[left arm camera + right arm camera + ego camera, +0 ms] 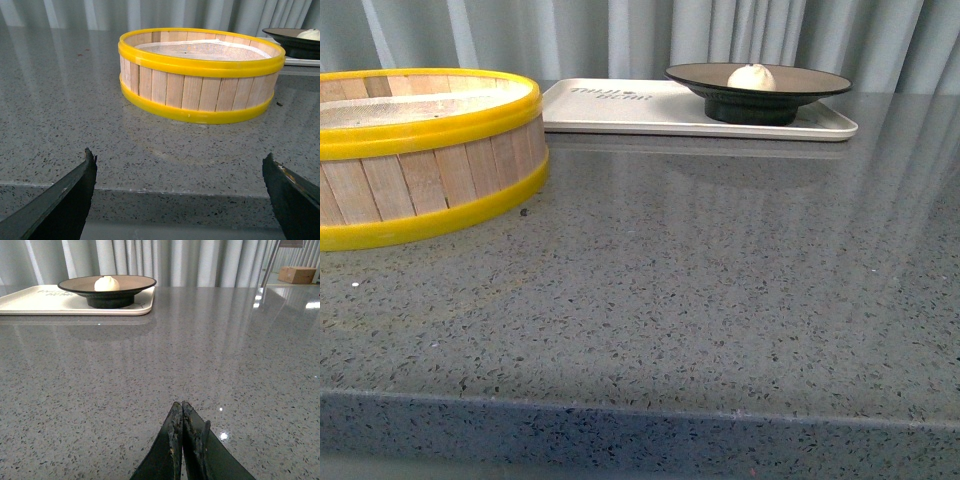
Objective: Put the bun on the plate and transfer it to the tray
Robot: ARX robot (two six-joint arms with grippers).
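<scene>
The white bun (751,76) sits in the middle of the black-rimmed plate (700,73). The plate stands on the right part of the cream-white tray (610,107) at the back of the table. The right wrist view shows the same: bun (107,283), plate (130,284), tray (45,302). The left wrist view catches the plate's edge (280,36) and a bit of the bun (310,34). My left gripper (178,162) is open and empty, near the table's front edge. My right gripper (181,407) is shut and empty, over bare table far from the tray. Neither arm shows in the front view.
A yellow-rimmed wooden steamer basket (420,160) stands at the left, beside the tray; it also shows in the left wrist view (200,75). The grey speckled table (700,300) ends at a front edge close to the camera. Curtains hang behind. A cardboard box (297,274) lies far off.
</scene>
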